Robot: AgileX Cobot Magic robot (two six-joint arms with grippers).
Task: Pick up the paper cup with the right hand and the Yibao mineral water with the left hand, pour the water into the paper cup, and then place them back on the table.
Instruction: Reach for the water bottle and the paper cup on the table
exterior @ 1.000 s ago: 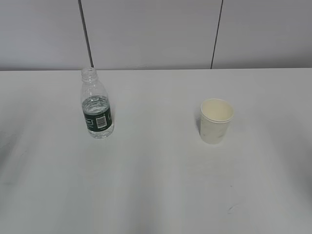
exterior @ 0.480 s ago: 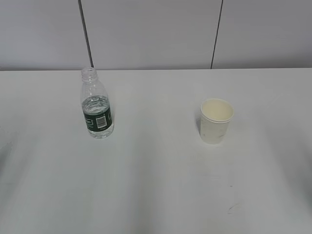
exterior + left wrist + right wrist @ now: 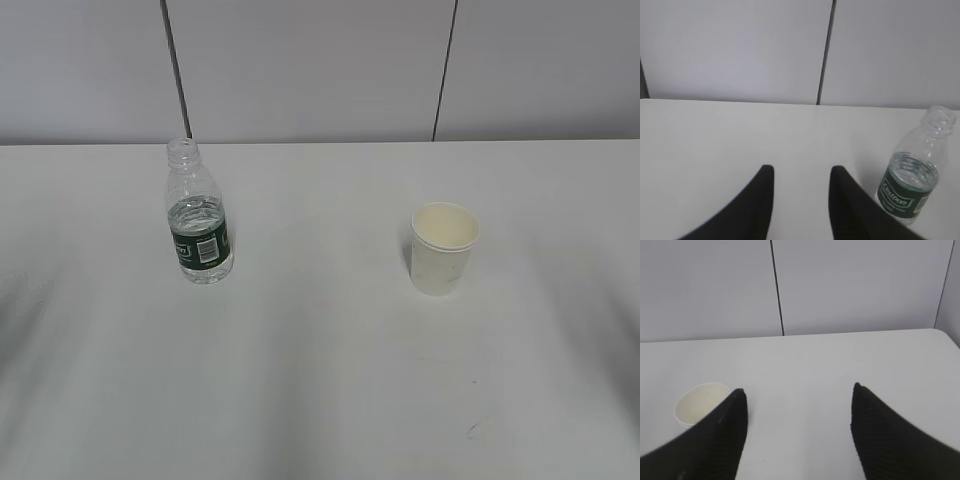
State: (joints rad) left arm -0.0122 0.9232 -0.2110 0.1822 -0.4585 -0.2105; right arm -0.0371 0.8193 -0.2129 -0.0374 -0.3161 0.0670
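Observation:
The Yibao mineral water bottle (image 3: 199,222) stands upright on the white table (image 3: 320,380) at the left, uncapped, with a dark green label. The paper cup (image 3: 444,247) stands upright at the right, its cream inside showing. Neither arm shows in the exterior view. In the left wrist view my left gripper (image 3: 801,172) is open and empty, with the bottle (image 3: 912,177) to the right of its right finger. In the right wrist view my right gripper (image 3: 798,390) is wide open and empty, with the cup (image 3: 697,405) behind and left of its left finger.
A grey panelled wall (image 3: 320,70) with dark vertical seams runs behind the table's far edge. The table's right far corner shows in the right wrist view (image 3: 940,332). A few small dark specks (image 3: 472,430) lie near the front right.
Bottle and cup have not moved. Soft shadows at the left and right edges of the table have shifted slightly.

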